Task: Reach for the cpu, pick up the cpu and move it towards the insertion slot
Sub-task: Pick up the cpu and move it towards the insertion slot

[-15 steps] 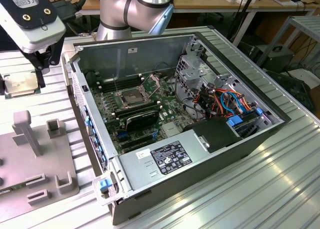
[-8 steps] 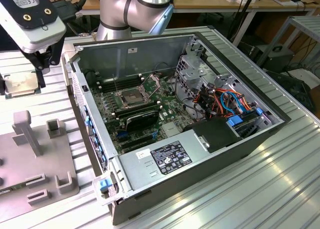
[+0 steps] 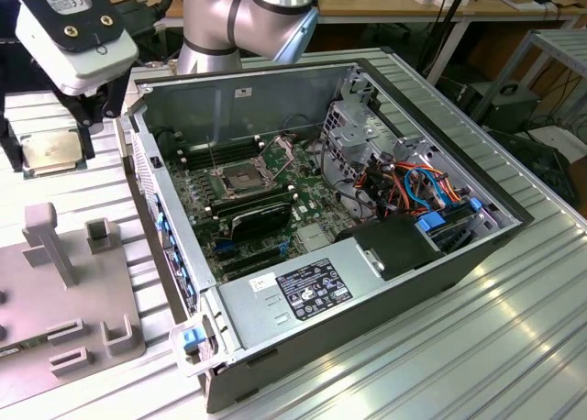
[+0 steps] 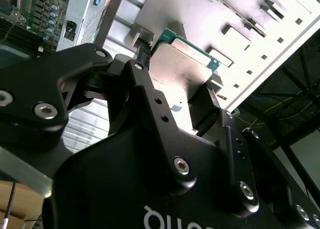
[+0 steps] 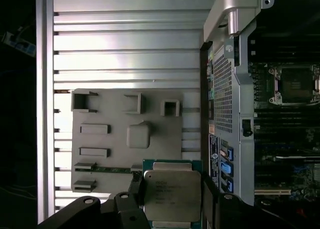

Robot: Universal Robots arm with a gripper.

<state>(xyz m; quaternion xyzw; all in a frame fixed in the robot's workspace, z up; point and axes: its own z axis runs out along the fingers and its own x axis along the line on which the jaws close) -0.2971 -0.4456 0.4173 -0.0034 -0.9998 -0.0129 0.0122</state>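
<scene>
Cpu (image 5: pixel 172 194), a thin square chip with a silvery-beige lid on a green edge, is being held between the fingers of the black pincer (image 5: pixel 172 201), lifted clear of the ribbed metal desk (image 3: pixel 514 347). It is being carried outside the open grey computer case (image 3: pixel 385 282), well apart from the metal-framed square insertion slot (image 3: pixel 240 175); the move there is judged barely begun.

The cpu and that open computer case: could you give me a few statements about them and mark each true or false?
1. The gripper holds the cpu between its fingers. True.
2. The cpu sits in the insertion slot. False: it is outside the computer case, held above the grey fixture plate.
3. The insertion slot is uncovered. True.
4. The computer case is closed. False: its side is open, showing the motherboard.
</scene>
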